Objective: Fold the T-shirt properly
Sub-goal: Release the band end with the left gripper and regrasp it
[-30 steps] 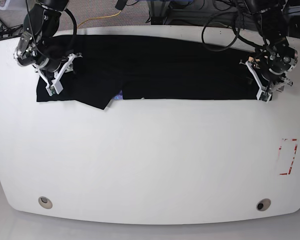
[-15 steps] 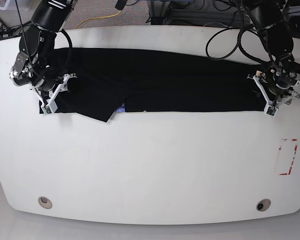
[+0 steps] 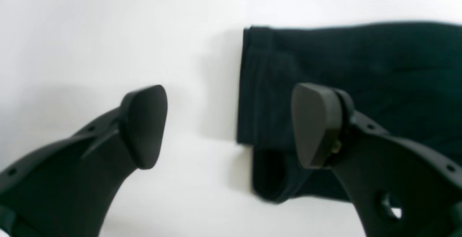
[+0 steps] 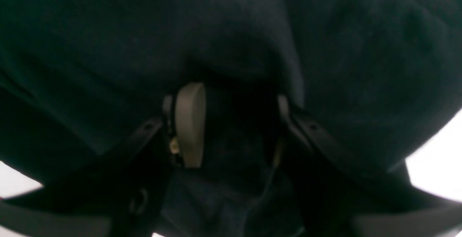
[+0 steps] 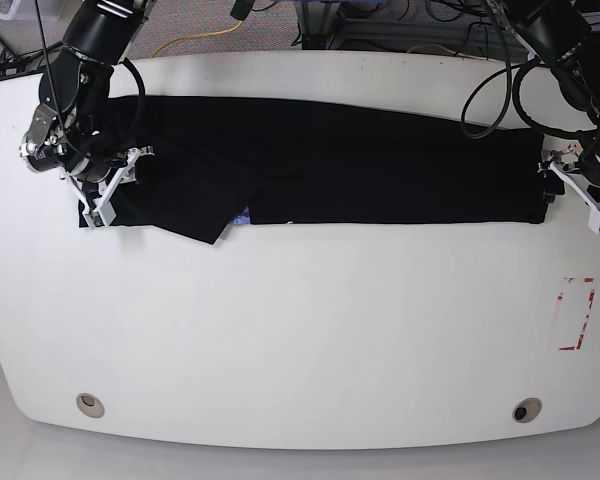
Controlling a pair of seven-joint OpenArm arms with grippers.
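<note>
The black T-shirt (image 5: 360, 160) lies as a long flat band across the far half of the white table (image 5: 300, 330). A bit of purple-blue print (image 5: 242, 214) peeks out at its near edge. My left gripper (image 5: 580, 195) hangs open at the shirt's right end. In the left wrist view this gripper (image 3: 231, 125) holds nothing, with one finger (image 3: 317, 125) above the hem (image 3: 260, 85) and the other over bare table. My right gripper (image 5: 106, 195) sits at the shirt's left end. In the right wrist view it (image 4: 234, 126) is shut on bunched black cloth (image 4: 108, 31).
A red-marked rectangle (image 5: 577, 313) is taped near the table's right edge. Two round grommets (image 5: 91, 404) (image 5: 526, 409) sit near the front edge. Cables (image 5: 490, 90) hang behind the far right of the table.
My left gripper has opened, let go of the shirt's right end and moved right, off the cloth. The right gripper first drew the left end a little toward the near side, then stayed put.
</note>
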